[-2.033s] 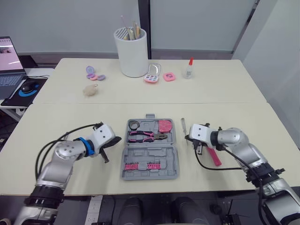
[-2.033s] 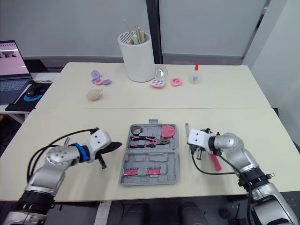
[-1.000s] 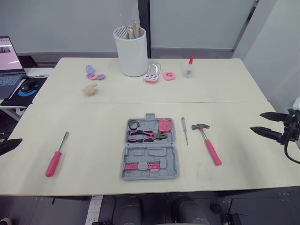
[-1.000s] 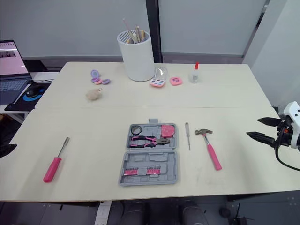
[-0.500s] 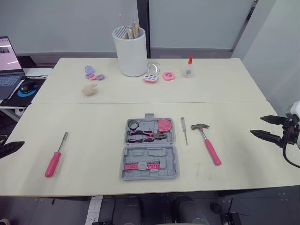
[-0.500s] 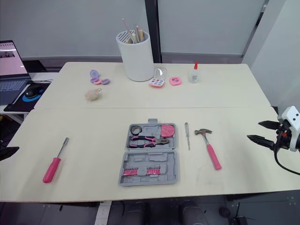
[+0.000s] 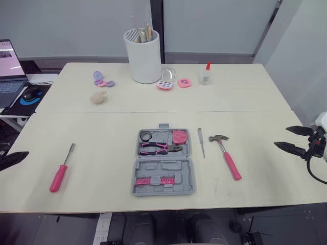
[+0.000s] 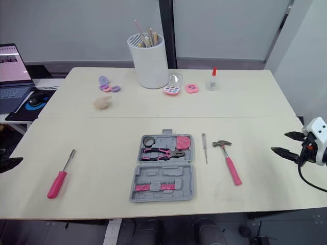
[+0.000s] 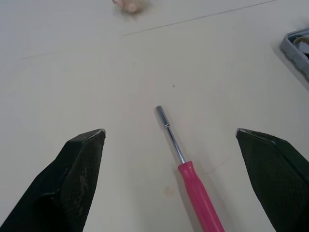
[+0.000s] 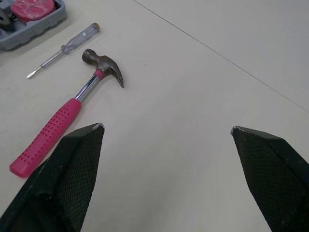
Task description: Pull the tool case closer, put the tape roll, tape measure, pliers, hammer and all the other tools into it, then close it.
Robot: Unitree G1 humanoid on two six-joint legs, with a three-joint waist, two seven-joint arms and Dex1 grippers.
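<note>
The grey tool case (image 7: 163, 164) lies open at the table's middle front. In its far half sit a tape roll (image 7: 146, 136), a pink tape measure (image 7: 179, 136) and pink-handled pliers (image 7: 159, 148); its near half holds a row of bits (image 7: 153, 180). Right of the case lie a slim screwdriver (image 7: 201, 142) and a pink-handled hammer (image 7: 225, 155). A pink-handled driver (image 7: 61, 168) lies far to the left. My left gripper (image 9: 169, 131) is open at the table's left edge, empty, facing that driver. My right gripper (image 7: 292, 139) is open at the right edge, empty, facing the hammer (image 10: 72, 108).
At the back of the table stand a white cup of utensils (image 7: 142, 56), a glue bottle (image 7: 206, 74), small pink and purple trinkets (image 7: 102, 80), a paint palette (image 7: 166, 81) and a fuzzy ball (image 7: 97, 97). A laptop and mouse (image 7: 31, 93) sit on a side desk at left.
Two seconds ago both grippers were over the table right beside the case; they have withdrawn to the left and right edges. Over the last second they hardly moved.
</note>
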